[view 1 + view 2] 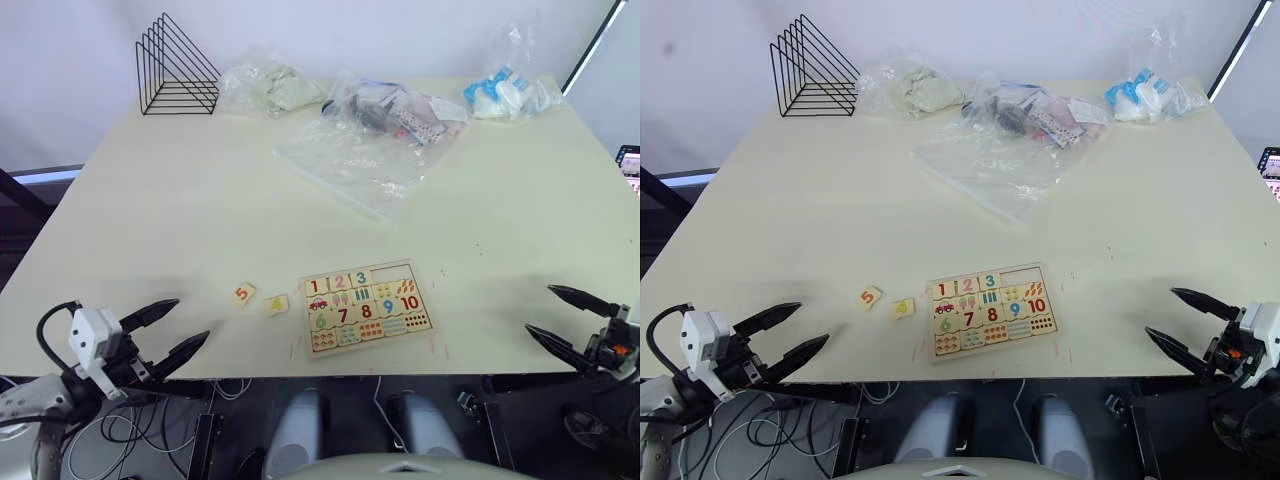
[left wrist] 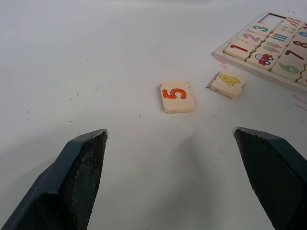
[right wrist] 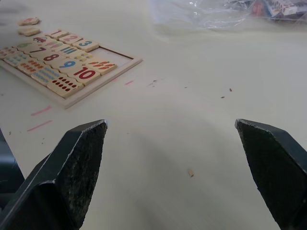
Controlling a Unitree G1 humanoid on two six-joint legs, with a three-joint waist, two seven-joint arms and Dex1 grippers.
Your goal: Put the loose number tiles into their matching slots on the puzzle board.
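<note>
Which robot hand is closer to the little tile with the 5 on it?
Left. The left gripper sits open just off the table's near edge, close to the 5 tile. The right gripper is open far across, past the puzzle board.

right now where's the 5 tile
In the head views the 5 tile lies loose on the table, left of the 4 tile and the puzzle board, ahead of the left gripper.

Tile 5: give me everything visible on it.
The tile 5 is a small pale wooden square printed with an orange-red digit. It lies flat and face up on the table, loose, left of the puzzle board. Tile 4 sits beside it, apart. Nothing touches it but the table.
</note>
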